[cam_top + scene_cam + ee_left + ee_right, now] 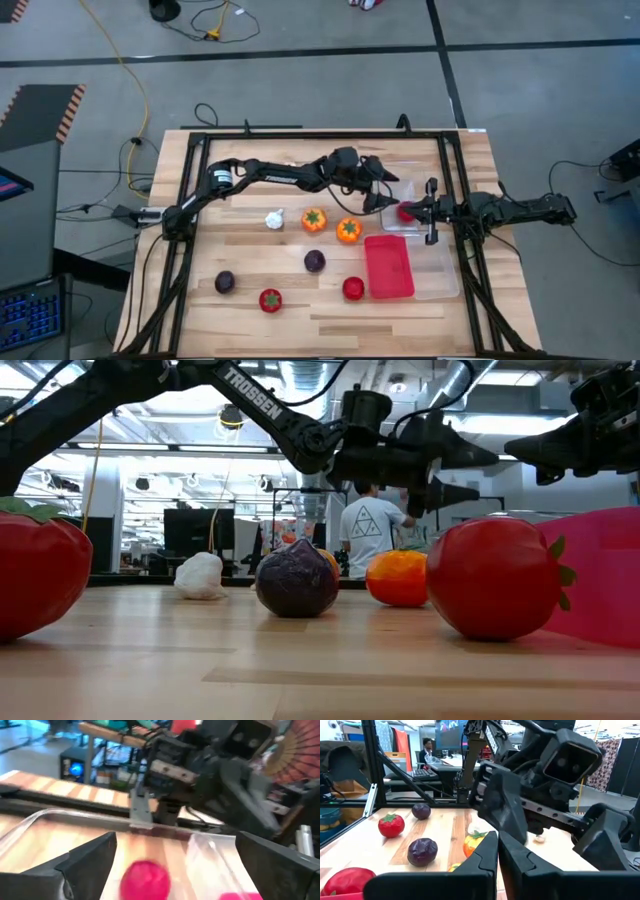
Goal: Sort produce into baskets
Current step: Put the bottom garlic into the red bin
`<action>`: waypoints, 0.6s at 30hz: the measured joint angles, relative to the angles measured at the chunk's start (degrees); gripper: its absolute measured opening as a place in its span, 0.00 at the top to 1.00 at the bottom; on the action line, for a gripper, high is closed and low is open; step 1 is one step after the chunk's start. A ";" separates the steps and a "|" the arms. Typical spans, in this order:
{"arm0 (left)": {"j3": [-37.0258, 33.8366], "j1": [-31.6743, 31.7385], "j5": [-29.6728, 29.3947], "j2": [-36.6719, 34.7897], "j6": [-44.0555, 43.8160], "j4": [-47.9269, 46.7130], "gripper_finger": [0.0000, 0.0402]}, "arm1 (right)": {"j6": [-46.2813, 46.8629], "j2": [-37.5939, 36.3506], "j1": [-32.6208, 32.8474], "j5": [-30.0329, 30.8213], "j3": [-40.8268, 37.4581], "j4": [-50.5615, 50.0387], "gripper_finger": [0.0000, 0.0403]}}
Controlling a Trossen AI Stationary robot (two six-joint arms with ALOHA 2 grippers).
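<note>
Wooden planks make up the tabletop point(330, 310), where a red round piece point(407, 211) lies in a clear basket point(412, 170) beside the solid red basket point(389, 266), directly between the two arms. Over that piece the left claw point(390, 193) hangs with its fingers point(85, 857) spread wide and empty, while the right claw point(431, 211), just beside it, has its fingers nearly together and holds nothing. Farther out lie a white garlic bulb point(274, 219), two orange pieces point(314, 220), two purple balls point(314, 261) and two more red ones point(270, 299).
</note>
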 joint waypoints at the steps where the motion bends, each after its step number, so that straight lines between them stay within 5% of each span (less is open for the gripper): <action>1: 0.00 0.12 1.14 -0.16 0.26 0.13 0.02 | 0.00 0.00 0.00 0.00 0.00 0.00 0.90; 10: 0.00 1.31 1.95 -6.56 11.44 -10.18 0.03 | 0.01 0.00 0.00 0.00 0.00 0.00 0.90; 18: 0.00 2.07 -10.85 -18.36 26.89 -34.36 0.03 | 0.00 0.00 0.00 0.00 0.00 0.02 0.90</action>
